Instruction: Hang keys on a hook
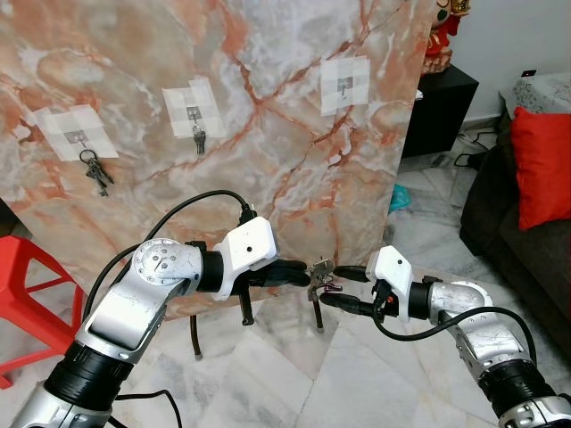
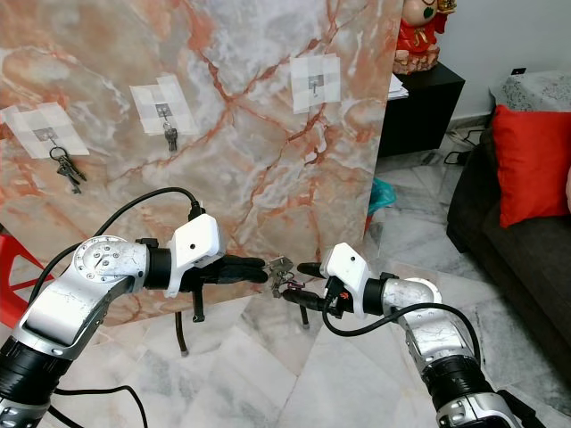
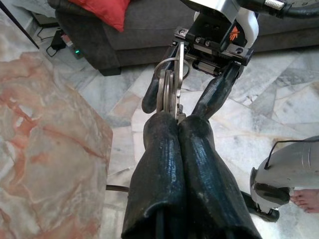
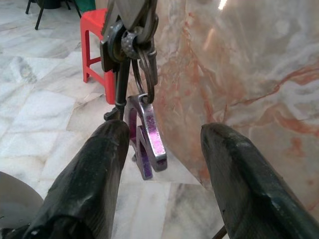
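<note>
Keys [image 1: 319, 275]: small, light, rigid metal; loose and prone to swinging.
Left gripper [image 1: 306, 273]: clamped on keys.
Right gripper [image 1: 332, 286]: spread apart around keys.
Hold: best taken at ring.
Hook [image 1: 343, 88]: far, unoccupied.

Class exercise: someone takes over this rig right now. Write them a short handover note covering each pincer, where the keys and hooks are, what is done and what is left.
Left pincer: shut on the key bunch, held in the air in front of the marble board.
Right pincer: open, its fingers on either side of the hanging purple tag, not gripping.
Hooks: left hook and middle hook each already carry keys; the right hook is bare.
Done: bunch picked up.
Left: probably bring the bunch up to the bare hook, slip its ring over, release.
</note>
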Robot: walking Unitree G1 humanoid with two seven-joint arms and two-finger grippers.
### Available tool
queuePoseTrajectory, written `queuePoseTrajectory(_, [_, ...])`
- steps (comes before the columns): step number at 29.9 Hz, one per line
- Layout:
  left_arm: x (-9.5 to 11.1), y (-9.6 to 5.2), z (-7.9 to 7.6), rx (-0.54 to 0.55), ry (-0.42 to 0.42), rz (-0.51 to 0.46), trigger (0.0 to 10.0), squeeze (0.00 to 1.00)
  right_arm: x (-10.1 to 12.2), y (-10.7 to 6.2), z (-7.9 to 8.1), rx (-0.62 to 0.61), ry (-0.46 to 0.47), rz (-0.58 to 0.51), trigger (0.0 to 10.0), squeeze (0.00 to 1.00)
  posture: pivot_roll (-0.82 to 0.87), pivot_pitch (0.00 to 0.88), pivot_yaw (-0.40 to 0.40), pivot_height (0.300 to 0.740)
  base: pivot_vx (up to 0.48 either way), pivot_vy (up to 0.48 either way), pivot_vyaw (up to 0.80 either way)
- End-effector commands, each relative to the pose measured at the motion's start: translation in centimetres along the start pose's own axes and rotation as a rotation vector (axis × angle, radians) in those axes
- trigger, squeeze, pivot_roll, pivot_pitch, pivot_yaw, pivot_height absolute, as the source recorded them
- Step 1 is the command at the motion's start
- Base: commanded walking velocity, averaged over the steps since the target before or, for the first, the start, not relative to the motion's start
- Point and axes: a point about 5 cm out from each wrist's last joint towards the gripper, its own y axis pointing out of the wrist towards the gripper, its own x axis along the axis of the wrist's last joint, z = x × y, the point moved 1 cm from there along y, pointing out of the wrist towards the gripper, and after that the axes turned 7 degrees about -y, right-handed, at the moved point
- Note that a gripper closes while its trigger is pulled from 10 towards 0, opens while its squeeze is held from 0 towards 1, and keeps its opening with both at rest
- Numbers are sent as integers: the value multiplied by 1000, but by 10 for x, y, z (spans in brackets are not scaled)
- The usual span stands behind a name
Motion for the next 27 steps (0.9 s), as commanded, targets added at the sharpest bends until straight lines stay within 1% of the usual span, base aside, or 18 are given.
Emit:
queuePoseTrajectory(1, [6, -1, 1, 2, 26, -6, 10000, 0, 3, 2, -1, 11, -13, -10, 4706, 0, 101, 67, 37, 740, 0, 0, 0])
queuePoseTrajectory(3, [5, -1, 1, 0, 25, -7, 10000, 0, 4, 2, -1, 14, -11, -13, 0, 0, 101, 67, 37, 740, 0, 0, 0])
queuePoseTrajectory(7, [5, -1, 1, 1, 25, -8, 10000, 0, 4, 3, 4, 49, -2, -27, 0, 0, 102, 69, 37, 740, 0, 0, 0])
queuePoseTrajectory(12, [6, -1, 1, 2, 24, -10, 10000, 0, 3, 6, 6, 57, 7, -32, 0, 0, 103, 68, 37, 740, 0, 0, 0])
queuePoseTrajectory(19, [6, 0, 1, 3, 24, -11, 10000, 0, 5, 9, 9, 64, 13, -44, 0, 0, 103, 68, 38, 740, 0, 0, 0])
queuePoseTrajectory(27, [5, 0, 1, 4, 22, -9, 10000, 0, 4, 9, 8, 54, 11, -38, 0, 0, 103, 69, 36, 740, 0, 0, 0])
